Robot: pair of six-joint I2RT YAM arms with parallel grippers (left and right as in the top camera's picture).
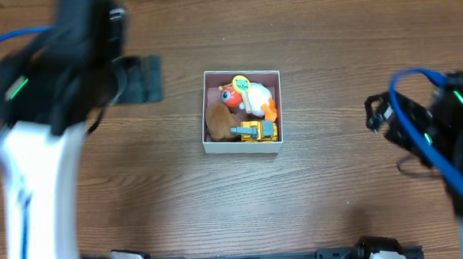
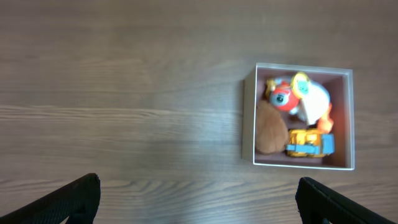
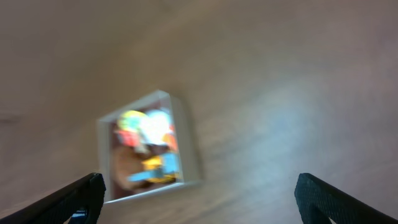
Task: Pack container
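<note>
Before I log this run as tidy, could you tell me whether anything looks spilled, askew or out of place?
Nothing stands out. The container sits flat on the table, and the brown toy, yellow truck and white-orange toy all lie inside it.

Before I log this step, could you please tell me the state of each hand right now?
Left hand: open, holding nothing.
Right hand: open, holding nothing.
</note>
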